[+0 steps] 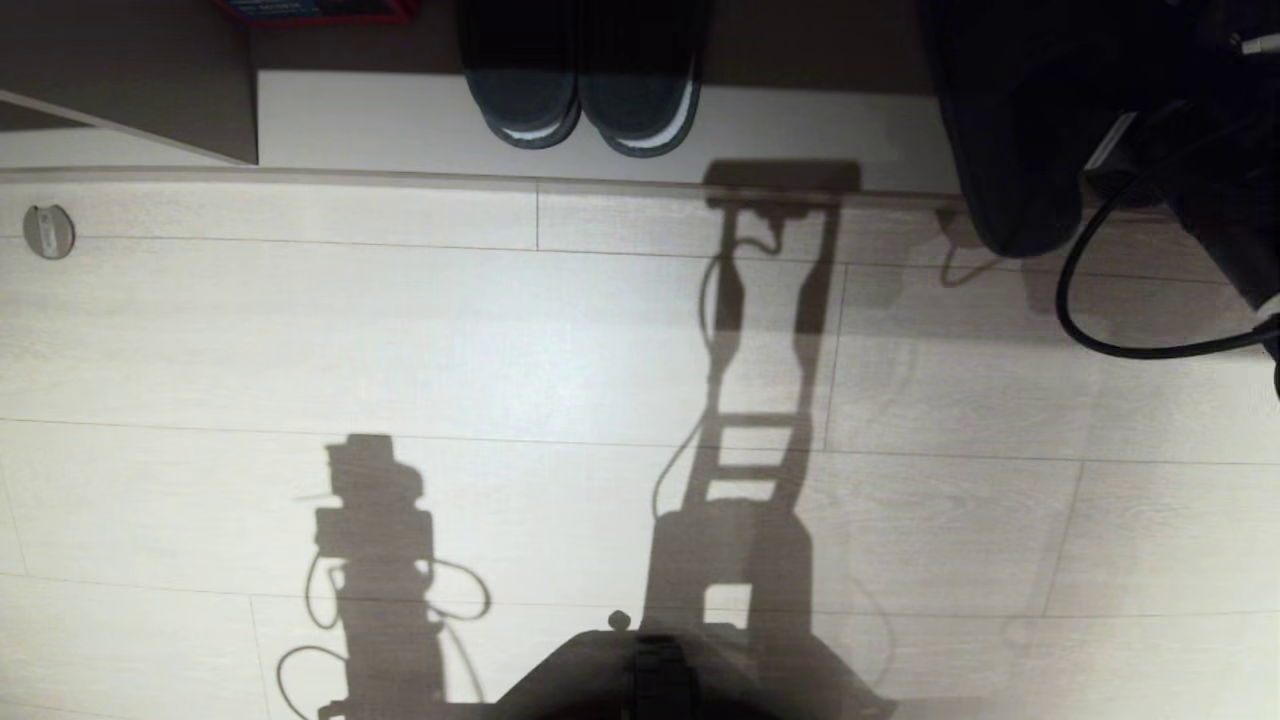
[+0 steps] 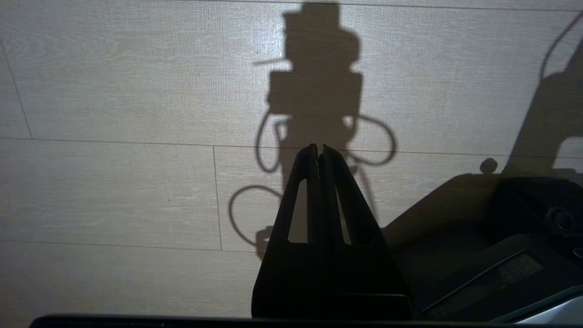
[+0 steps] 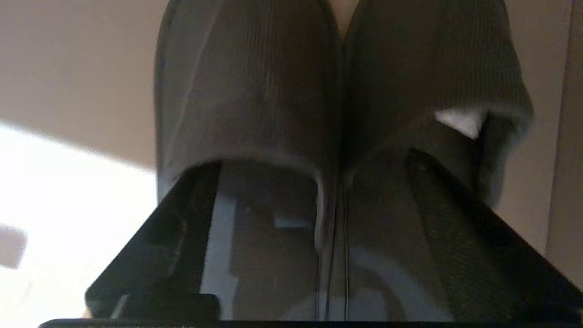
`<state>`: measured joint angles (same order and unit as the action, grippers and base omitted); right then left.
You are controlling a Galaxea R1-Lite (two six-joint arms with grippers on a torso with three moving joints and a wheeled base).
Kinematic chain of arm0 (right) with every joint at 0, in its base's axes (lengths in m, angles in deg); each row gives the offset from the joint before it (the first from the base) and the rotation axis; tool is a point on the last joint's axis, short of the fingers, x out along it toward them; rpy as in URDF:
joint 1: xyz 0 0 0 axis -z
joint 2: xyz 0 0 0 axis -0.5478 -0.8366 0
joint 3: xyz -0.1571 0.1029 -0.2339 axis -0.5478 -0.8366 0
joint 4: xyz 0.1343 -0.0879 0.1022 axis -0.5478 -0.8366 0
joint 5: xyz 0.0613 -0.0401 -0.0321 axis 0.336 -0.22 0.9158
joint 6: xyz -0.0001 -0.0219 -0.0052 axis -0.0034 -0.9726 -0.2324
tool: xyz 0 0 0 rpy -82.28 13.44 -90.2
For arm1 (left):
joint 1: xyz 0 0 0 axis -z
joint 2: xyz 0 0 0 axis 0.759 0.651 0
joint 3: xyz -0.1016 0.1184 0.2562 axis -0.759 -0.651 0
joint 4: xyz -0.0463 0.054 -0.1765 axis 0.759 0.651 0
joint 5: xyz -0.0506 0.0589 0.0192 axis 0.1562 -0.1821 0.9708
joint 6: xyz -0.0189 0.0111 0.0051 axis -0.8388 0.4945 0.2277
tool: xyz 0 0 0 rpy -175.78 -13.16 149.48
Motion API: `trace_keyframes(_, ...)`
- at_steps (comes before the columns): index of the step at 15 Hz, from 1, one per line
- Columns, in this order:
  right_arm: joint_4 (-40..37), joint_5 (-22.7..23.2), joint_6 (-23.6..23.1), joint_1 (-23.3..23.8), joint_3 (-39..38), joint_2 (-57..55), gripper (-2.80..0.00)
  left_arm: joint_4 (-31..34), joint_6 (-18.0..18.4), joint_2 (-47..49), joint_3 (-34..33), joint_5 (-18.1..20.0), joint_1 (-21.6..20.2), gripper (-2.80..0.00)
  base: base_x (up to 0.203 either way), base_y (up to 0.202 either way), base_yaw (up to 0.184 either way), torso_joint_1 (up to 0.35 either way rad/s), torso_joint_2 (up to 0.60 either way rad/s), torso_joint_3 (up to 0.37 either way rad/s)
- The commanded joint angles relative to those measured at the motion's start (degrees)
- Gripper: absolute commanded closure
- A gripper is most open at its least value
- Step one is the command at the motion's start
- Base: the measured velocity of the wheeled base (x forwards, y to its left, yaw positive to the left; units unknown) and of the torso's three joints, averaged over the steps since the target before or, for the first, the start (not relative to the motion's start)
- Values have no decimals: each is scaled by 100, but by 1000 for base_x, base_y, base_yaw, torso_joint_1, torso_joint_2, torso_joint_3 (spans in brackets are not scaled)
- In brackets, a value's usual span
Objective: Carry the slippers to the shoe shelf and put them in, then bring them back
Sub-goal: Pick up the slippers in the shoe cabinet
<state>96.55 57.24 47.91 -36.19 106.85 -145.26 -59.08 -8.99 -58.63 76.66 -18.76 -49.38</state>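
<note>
Sitting side by side: two slippers [image 3: 337,100].

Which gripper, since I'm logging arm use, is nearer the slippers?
Right. The right gripper is against the slippers, fingers spread; the left gripper hangs over the floor.

Pale shoe shelf [image 1: 400,125] floor bearing one dark white-edged pair [image 1: 580,85], heels outward, beyond light plank flooring [image 1: 300,340].

No text, label, brand, number or sign can be read in any view. The red-edged object [image 1: 315,10] at the top of the head view carries faint markings, but they are too small and dark to make out.
</note>
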Motion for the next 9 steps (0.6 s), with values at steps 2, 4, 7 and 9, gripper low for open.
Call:
trace_keyframes(2,33,-39,-6,-1,265,-253,-280,-2,-2,-2,0,-2,-9,0,0,0,0,0,0,0)
trace_keyframes(4,40,-118,8,2,518,-489,-280,-2,-2,-2,0,-2,-9,0,0,0,0,0,0,0)
trace_keyframes(7,49,-145,40,1,600,-593,-280,-2,-2,-2,0,-2,-9,0,0,0,0,0,0,0)
trace_keyframes(9,49,-156,70,7,877,-765,-280,-2,-2,-2,0,-2,-4,0,0,0,0,0,0,0)
